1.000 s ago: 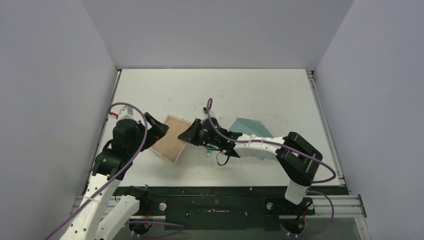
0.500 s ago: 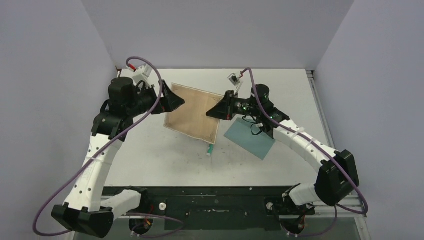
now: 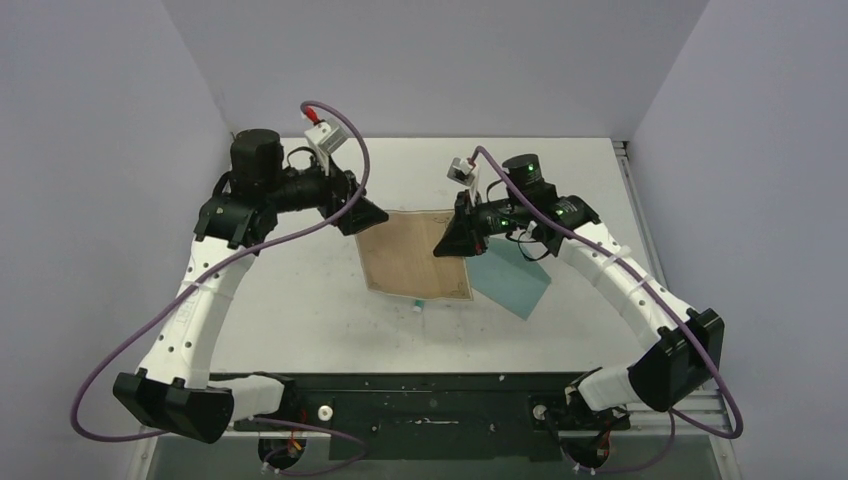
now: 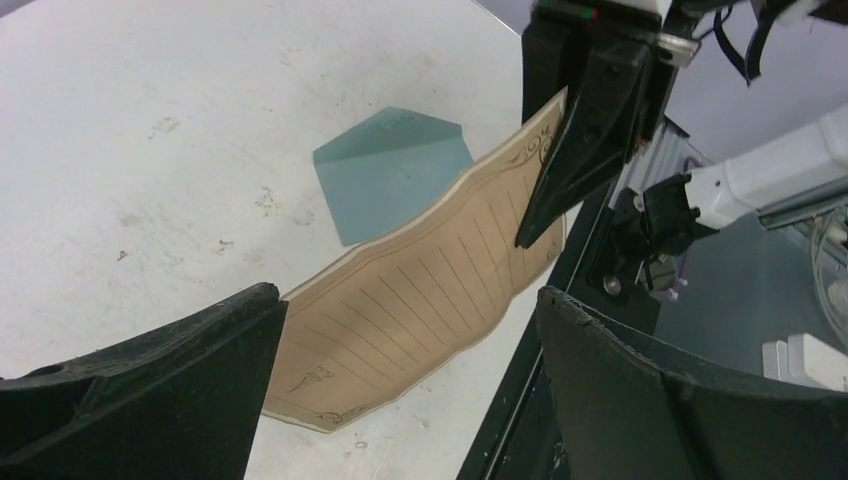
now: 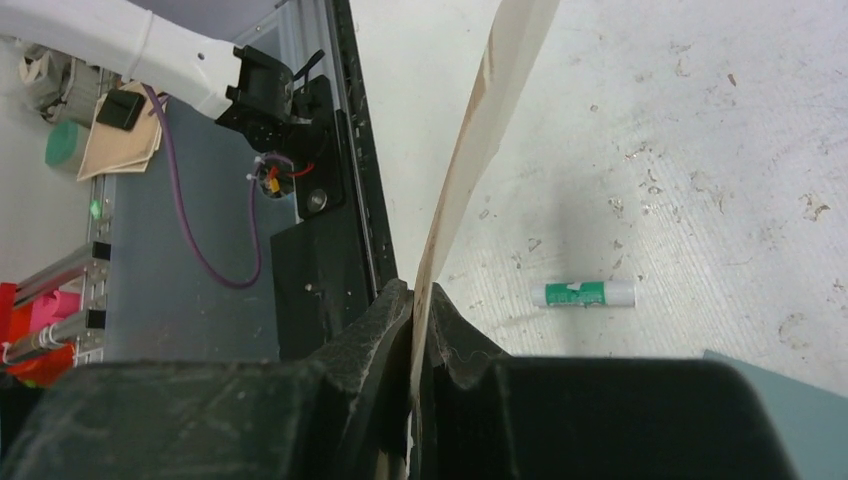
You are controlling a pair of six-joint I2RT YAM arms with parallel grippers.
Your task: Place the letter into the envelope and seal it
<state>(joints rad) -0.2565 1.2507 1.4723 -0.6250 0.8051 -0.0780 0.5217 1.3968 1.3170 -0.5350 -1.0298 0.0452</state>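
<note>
Nearest the arms, a small white-and-green stick is lying on the desk; just beyond, the teal envelope is lying flat beside the tan letter; the right gripper, pressed together, is pinching the letter's right edge, holding it raised; the left gripper is hovering spread wide at the far corner, gripping nothing; insertion hasn't started yet; next, the letter needs lining up with the envelope's opening
</note>
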